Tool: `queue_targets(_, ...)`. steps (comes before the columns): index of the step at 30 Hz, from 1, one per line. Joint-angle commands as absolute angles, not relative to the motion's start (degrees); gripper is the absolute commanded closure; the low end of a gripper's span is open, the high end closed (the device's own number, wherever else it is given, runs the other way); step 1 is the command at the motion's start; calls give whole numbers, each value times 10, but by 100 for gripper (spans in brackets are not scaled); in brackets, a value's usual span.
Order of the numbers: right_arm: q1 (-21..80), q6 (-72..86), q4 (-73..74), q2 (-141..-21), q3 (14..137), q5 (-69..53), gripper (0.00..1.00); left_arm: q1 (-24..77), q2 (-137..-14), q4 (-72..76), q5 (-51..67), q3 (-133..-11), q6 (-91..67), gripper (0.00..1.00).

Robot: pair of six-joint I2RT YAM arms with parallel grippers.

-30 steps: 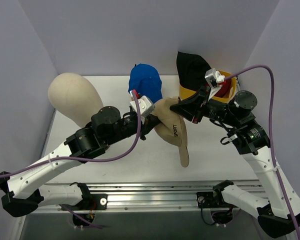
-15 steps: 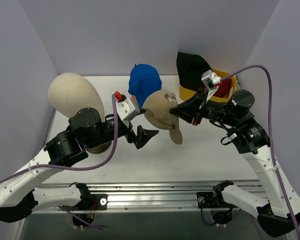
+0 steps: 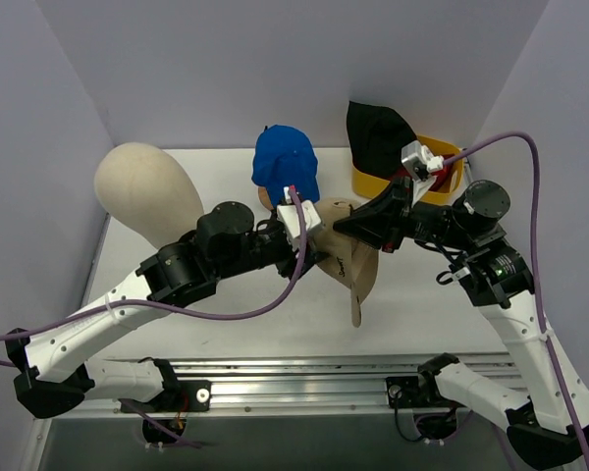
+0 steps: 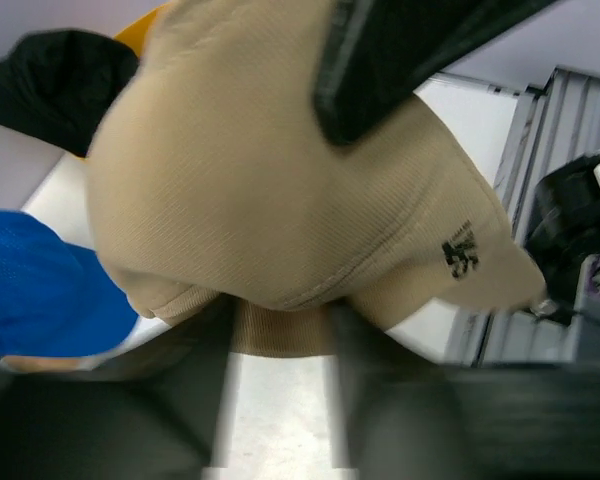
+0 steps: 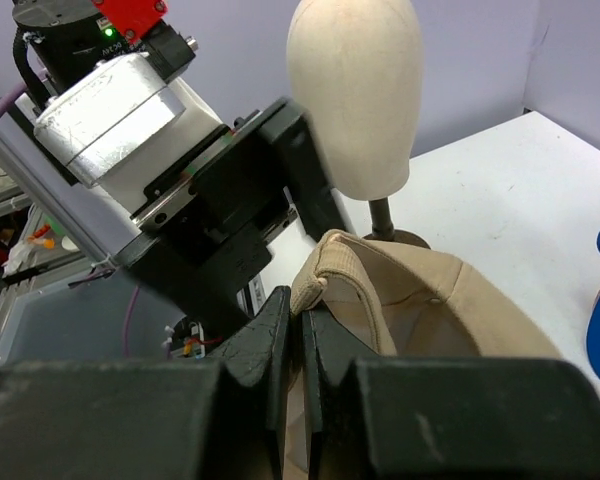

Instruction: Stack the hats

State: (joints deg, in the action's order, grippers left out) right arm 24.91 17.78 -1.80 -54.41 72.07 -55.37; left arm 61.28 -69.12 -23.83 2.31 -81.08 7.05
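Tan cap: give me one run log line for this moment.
tan cap: hanging above table | right gripper: shut on its rim | left gripper: open, jaws astride its back band

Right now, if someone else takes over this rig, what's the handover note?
Right gripper: shut on the rim of the tan cap, holding it up over the table, brim hanging down.
Left gripper: jaws apart around the cap's lower edge; no firm grip visible.
Blue cap: back centre, just behind the tan cap.
Black hat: back right, against the yellow tub.
Red hat: in the yellow tub; the right arm partly covers it.
Done: tan cap picked up; nothing visibly stacked.
Left: set the tan cap on another hat, then add the rest.
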Motion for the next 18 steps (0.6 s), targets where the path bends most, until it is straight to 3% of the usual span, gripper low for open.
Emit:
queue_targets(1, 254, 187, -80, -545, 722, -563, 100, 611, -687, -227, 60, -845, 91, 67)
queue_targets(3, 254, 191, -83, -550, 724, -558, 100, 611, -685, -222, 54, -840, 85, 81)
queue_targets(4, 253, 191, -82, -556, 726, -549, 100, 611, -683, -218, 49, -838, 82, 93)
queue_targets(5, 254, 191, -79, -559, 728, -541, 100, 611, -680, -217, 45, -836, 78, 97)
queue_targets(12, 254, 183, -69, -581, 734, -484, 100, 609, -670, -209, 11, -831, 23, 98)
queue_targets(15, 253, 178, -62, -583, 736, -455, 87, 610, -670, -211, -22, -838, 4, 98)
queue_targets(16, 254, 172, -48, -581, 737, -447, 74, 609, -670, -216, -47, -841, -17, 98)
queue_targets(18, 253, 158, -37, -576, 734, -419, 62, 606, -675, -225, -75, -851, -38, 98)
